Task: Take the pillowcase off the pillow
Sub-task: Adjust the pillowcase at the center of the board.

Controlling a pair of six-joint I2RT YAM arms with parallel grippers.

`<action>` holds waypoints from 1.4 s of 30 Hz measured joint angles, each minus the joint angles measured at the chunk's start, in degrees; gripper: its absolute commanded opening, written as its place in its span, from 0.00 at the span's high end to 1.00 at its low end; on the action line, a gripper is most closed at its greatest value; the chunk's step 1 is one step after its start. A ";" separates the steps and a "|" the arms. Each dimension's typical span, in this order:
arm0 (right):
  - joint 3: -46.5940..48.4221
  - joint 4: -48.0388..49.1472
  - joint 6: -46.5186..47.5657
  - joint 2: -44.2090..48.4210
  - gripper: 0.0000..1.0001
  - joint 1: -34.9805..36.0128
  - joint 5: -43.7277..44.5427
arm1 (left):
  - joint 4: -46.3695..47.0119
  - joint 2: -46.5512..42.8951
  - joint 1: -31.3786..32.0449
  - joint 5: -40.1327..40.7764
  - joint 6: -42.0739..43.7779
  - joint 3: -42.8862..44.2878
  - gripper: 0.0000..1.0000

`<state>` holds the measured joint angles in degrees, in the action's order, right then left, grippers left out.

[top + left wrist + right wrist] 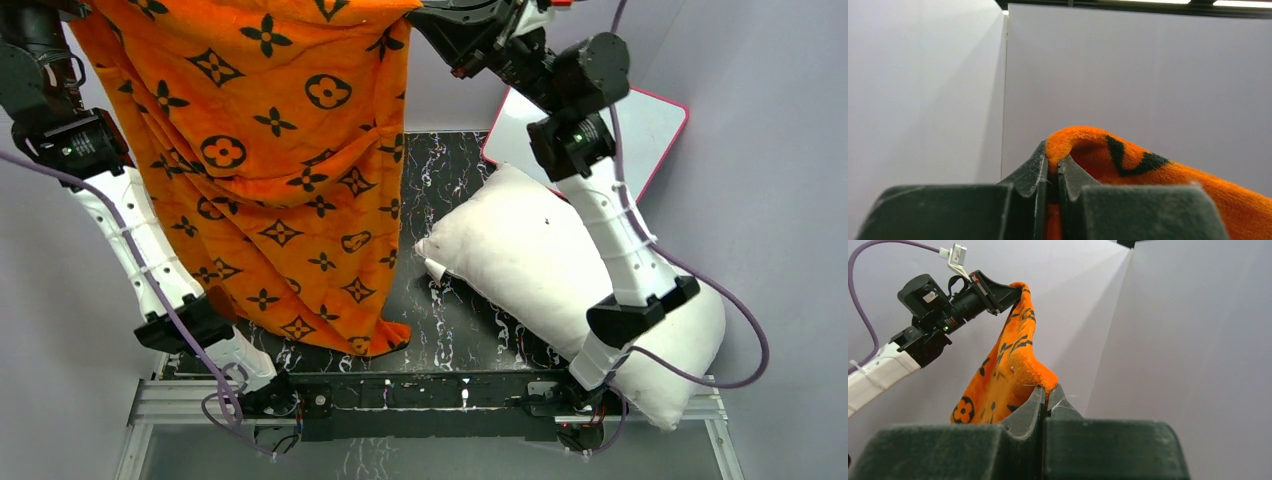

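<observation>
Pillowcase (270,150), clamped at its upper edge by left gripper (1053,160) and right gripper (1048,392), hangs free beneath them, the bare pillow (540,260) lying on the table (450,320) below the right gripper: removal appears done.

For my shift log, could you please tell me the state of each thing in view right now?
Pillow, bare, lying on the right of the table.
Pillowcase, off it, lifted and hanging spread over the left side.
Left gripper, shut on the Pillowcase's edge.
Right gripper, shut on the Pillowcase's edge.
Whiteboard, lying flat beyond the Pillow, blank where it shows.
</observation>
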<state>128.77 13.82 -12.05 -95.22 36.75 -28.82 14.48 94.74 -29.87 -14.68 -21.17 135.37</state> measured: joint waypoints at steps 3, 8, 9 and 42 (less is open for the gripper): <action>-0.31 2.97 -1.55 -4.07 1.00 -3.19 -1.09 | 2.86 1.55 -0.02 -1.86 -0.48 -4.15 1.00; 3.61 2.80 -3.02 -14.86 1.00 -7.52 -0.72 | 4.48 6.21 0.09 -3.74 -0.13 -7.30 1.00; 4.35 2.38 -3.17 -16.46 1.00 -7.61 -0.42 | 4.15 7.19 0.11 -3.82 0.09 -6.27 1.00; 5.14 15.47 -28.00 8.44 1.00 -7.02 -3.85 | 6.58 -24.17 18.08 13.88 23.76 -4.46 1.00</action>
<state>133.91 29.30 -40.05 -86.78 29.74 -32.67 21.06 70.57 -11.79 -0.80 2.59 130.91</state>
